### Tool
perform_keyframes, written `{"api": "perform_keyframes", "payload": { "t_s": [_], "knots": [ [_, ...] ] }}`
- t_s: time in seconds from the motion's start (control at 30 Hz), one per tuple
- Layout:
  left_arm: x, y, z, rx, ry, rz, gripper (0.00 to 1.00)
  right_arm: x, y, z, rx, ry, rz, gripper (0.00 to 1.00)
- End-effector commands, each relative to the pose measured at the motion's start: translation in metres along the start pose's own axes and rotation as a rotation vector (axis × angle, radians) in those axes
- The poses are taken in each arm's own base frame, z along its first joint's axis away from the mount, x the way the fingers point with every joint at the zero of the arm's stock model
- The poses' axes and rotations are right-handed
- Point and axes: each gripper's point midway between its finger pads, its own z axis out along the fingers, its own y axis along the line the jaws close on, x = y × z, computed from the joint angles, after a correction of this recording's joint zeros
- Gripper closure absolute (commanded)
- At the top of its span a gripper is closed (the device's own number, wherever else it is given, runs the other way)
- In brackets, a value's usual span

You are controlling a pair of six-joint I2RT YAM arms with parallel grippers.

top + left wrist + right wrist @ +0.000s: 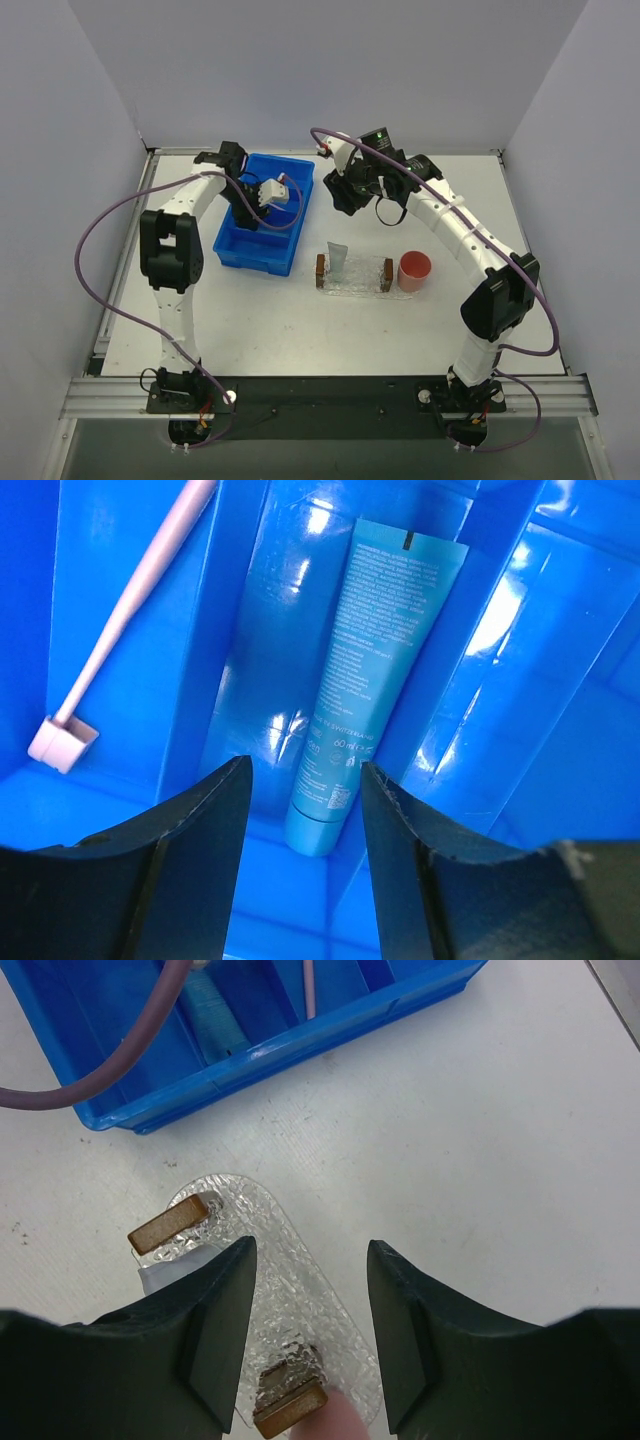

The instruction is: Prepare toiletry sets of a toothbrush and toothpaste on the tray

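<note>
**One tube on the tray; brush and second tube wait in the bin**

The tray (356,284) lies near the middle of the table (300,330), its long side parallel to the near edge. It is a clear, pebbled rectangle with rounded ends and a brown block (168,1223) at each short end, probably serving as handles or stops. A pale grey-blue toothpaste tube (337,262) stands upright on the tray's left end, just inside the block, leaving the rest bare for what is to come.

The toothbrush (130,610), a thin pink-lilac stick with a small square head, lies in one compartment of the blue compartmented bin (232,255), which sits toward the far left of the table. Next to it, past a divider, lies the brighter blue toothpaste tube (375,670), flat and glossy, cap end toward the camera. The bin's slick plastic walls hem both in, so either one looks reachable only from above.

The left gripper (305,830) hangs inside the bin with its jaws apart and empty, straddling the cap end of that tube, which suggests a pick is being lined up. The right gripper (310,1300) hovers over the tray, jaws likewise apart and holding nothing. A round pink cup (414,270) stands just beside the tray's right end.
</note>
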Motion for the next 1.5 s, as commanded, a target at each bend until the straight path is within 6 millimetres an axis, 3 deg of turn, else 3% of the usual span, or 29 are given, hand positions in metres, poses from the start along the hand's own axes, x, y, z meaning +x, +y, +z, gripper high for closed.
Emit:
{"api": "perform_keyframes", "payload": {
  "t_s": [0.0, 0.23, 0.27, 0.33, 0.37, 0.97, 1.47],
  "knots": [
    [-0.003, -0.003, 0.002, 0.089, -0.018, 0.103, 0.43, -0.008, 0.001, -0.002, -0.012, -0.029, 0.013, 0.56],
    [-0.001, -0.005, 0.006, 0.200, -0.028, 0.250, 0.42, -0.001, 0.004, 0.001, -0.027, -0.013, 0.021, 0.56],
    [0.004, -0.013, 0.011, 0.255, -0.027, 0.259, 0.42, -0.002, 0.005, 0.001, -0.028, -0.015, 0.021, 0.56],
    [0.000, -0.007, 0.004, 0.259, -0.034, 0.290, 0.42, 0.001, 0.005, 0.003, -0.030, -0.010, 0.025, 0.56],
    [0.004, -0.014, 0.007, 0.306, -0.030, 0.287, 0.42, 0.002, 0.005, 0.003, -0.033, -0.007, 0.027, 0.56],
    [0.014, -0.031, 0.007, 0.371, -0.009, 0.358, 0.42, 0.005, 0.010, 0.010, -0.060, -0.002, 0.044, 0.56],
    [0.036, -0.033, 0.028, 0.387, 0.080, 0.363, 0.42, 0.008, 0.014, 0.011, -0.057, 0.010, 0.033, 0.57]
  ]
}}
